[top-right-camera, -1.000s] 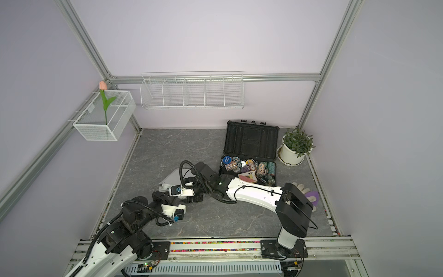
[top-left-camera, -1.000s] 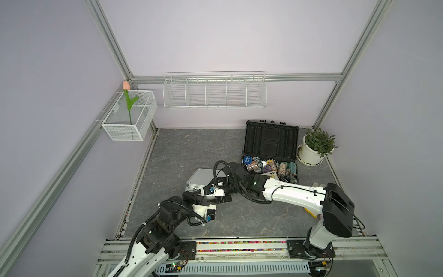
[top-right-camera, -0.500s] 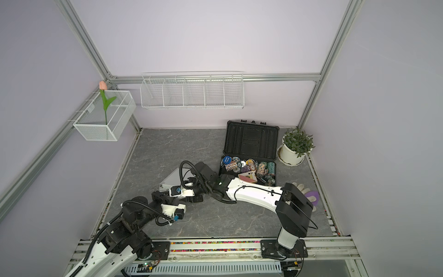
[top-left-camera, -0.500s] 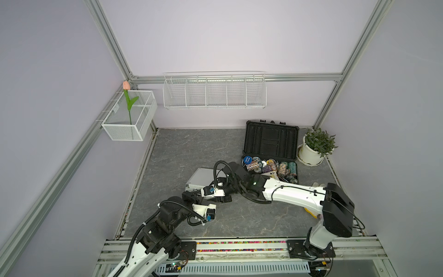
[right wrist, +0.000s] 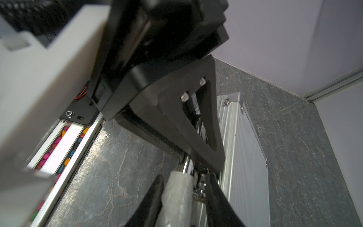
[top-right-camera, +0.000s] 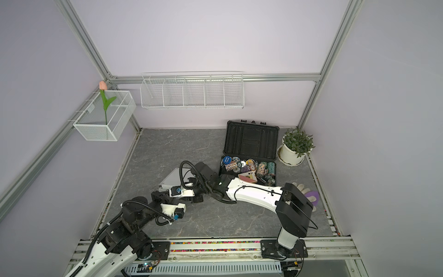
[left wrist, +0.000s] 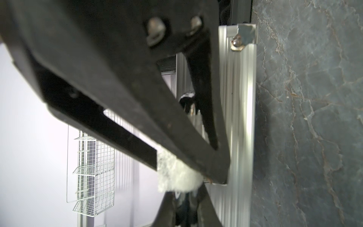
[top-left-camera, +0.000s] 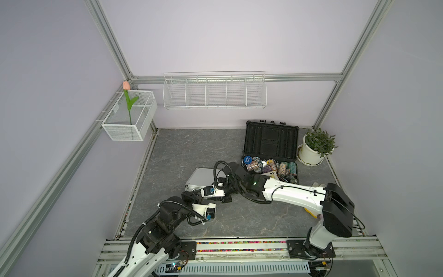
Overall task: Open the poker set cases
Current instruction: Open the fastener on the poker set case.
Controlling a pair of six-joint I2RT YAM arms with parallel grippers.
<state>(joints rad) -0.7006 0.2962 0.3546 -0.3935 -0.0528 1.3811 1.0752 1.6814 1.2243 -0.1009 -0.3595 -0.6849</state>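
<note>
Poker set cases are half done: the black case (top-left-camera: 271,144) lies open at the table's (top-left-camera: 182,148) far right, and the silver case (top-left-camera: 200,178) lies shut to its left. The silver one is in hand, and next its latches likely need freeing before the lid can lift. The left end effector (left wrist: 216,173) is closed on the metal shaft of a tool. The right end effector (right wrist: 184,175) straddles the white-padded handle (right wrist: 176,196), jaws apart. Both arms reach in low.

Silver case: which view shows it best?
The top views, both alike: the silver case shows most of its lid, lying flat. The left wrist view catches only a close strip of its ribbed side.
</note>
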